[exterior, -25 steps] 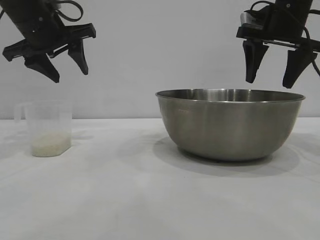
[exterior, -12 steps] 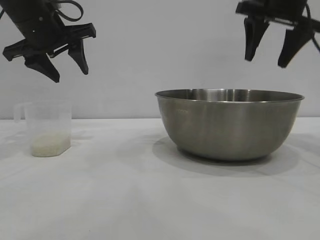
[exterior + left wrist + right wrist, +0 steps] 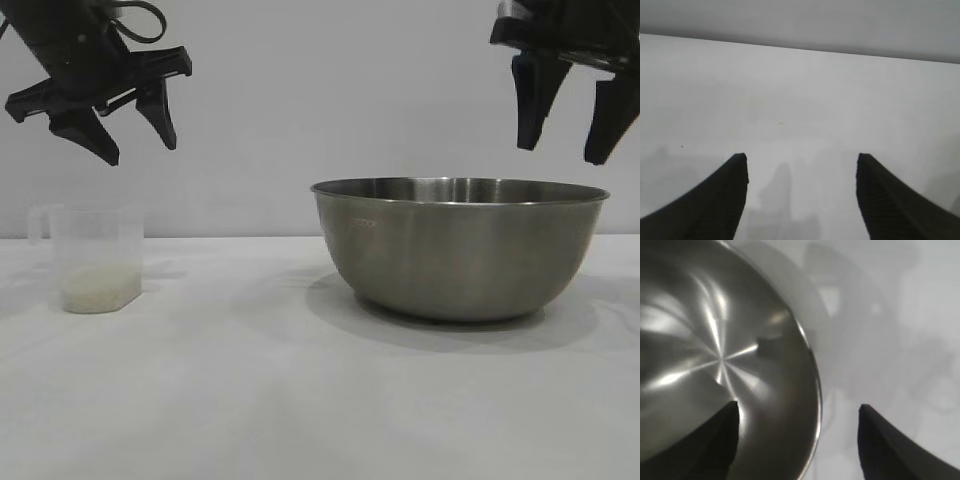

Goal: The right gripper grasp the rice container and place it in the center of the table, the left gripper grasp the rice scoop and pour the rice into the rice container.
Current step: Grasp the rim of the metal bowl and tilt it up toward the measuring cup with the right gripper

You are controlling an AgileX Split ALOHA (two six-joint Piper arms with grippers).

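right end effector [image 3: 567, 142]: lowering toward the container's rim, upper right, fingers apart, empty | rice container [image 3: 460, 250]: on the bench (placement still to do) | left end effector [image 3: 128, 133]: apart, unmoved above rice scoop [image 3: 92, 257]

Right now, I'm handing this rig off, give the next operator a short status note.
Right gripper: open, empty, above the right rim of the rice container.
Left gripper: open, empty, above the rice scoop.
Container stands on the table, right of the middle in the exterior view, empty.
Scoop sits upright at the left, rice inside.
Done: nothing yet.
Left: place container, grasp scoop, pour rice into container.
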